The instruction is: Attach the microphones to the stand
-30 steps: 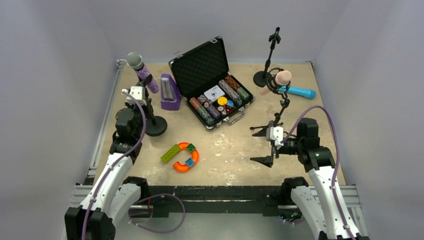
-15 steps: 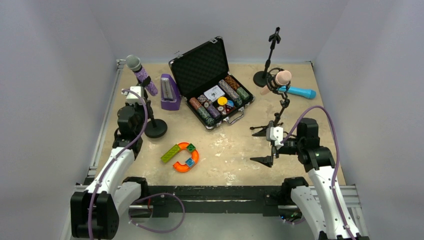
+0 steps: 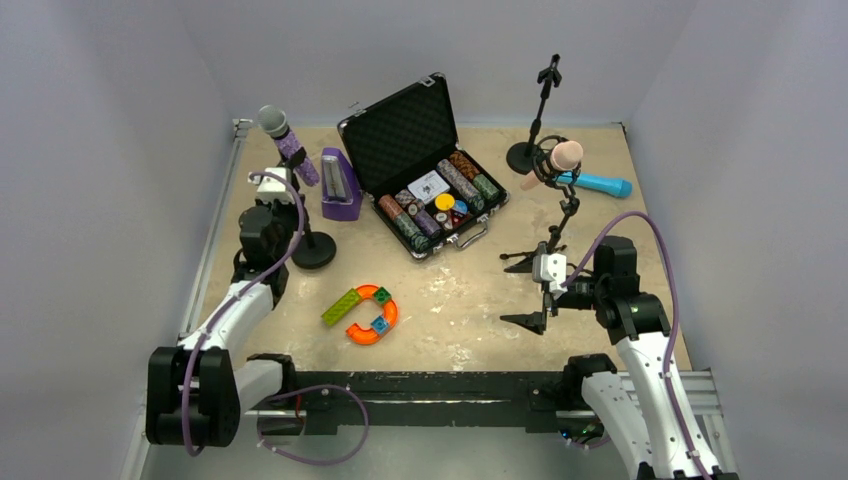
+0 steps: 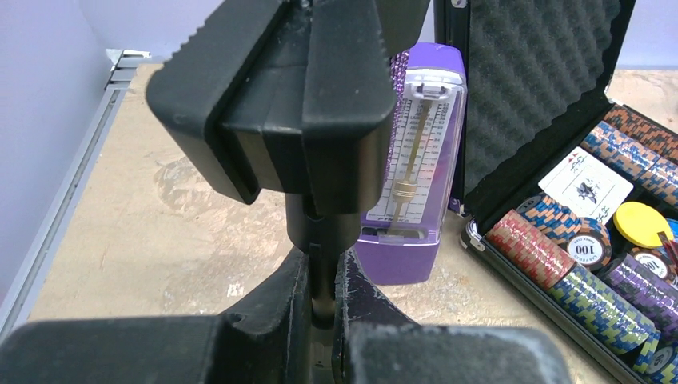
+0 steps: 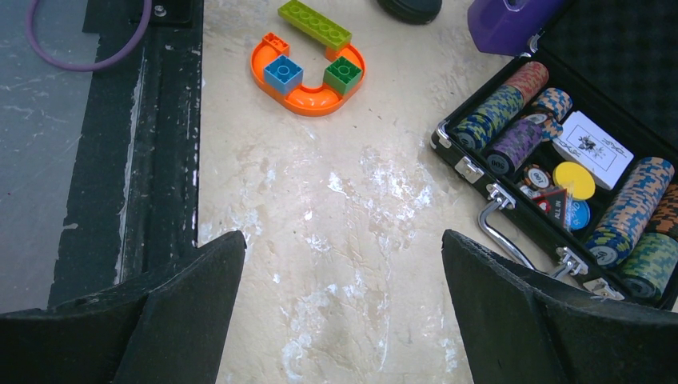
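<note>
Purple microphone point(image 3: 288, 145) sits clipped above the left gripper point(image 4: 323, 276), which clamps the stand pole point(image 4: 322, 228).

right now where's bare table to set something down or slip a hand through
Widest bare patch: front centre, between the orange toy ring, the poker chip case and the tripod stand. A narrower strip runs along the left edge beside the round-base stand, which the left gripper clamps. Crowded: far right, around the pink microphone and blue microphone.
</note>
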Motion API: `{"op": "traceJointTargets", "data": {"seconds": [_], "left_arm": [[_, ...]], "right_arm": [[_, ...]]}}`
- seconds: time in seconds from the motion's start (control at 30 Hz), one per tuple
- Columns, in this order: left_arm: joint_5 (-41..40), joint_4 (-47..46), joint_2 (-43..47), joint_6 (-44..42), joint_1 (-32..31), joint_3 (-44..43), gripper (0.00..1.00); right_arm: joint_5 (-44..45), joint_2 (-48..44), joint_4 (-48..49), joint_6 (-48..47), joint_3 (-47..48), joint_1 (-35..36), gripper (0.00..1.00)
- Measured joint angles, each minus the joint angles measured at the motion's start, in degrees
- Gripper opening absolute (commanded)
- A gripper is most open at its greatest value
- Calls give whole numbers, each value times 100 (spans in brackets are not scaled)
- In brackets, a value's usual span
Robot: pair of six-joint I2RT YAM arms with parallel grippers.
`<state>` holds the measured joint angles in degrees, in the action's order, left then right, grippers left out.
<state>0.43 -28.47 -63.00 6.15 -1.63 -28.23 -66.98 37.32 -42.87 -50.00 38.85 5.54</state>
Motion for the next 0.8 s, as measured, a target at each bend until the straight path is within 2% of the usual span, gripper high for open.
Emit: {"op": "traceJointTargets", "data": {"seconds": [0.2,0.37,0.43,0.8], "left_arm": [[138,-225,-155,-74,2,0,0],[153,-254,-168,-4,2,4,19],[153,-240,-125,57,2,35,30],[179,81,769,442,2,153,70]], "right_arm": [[0,0,0,0,0,0,96],[0,0,0,0,0,0,96],[0,0,0,0,0,0,96],[-2,0,0,-2,0,0,96]]}}
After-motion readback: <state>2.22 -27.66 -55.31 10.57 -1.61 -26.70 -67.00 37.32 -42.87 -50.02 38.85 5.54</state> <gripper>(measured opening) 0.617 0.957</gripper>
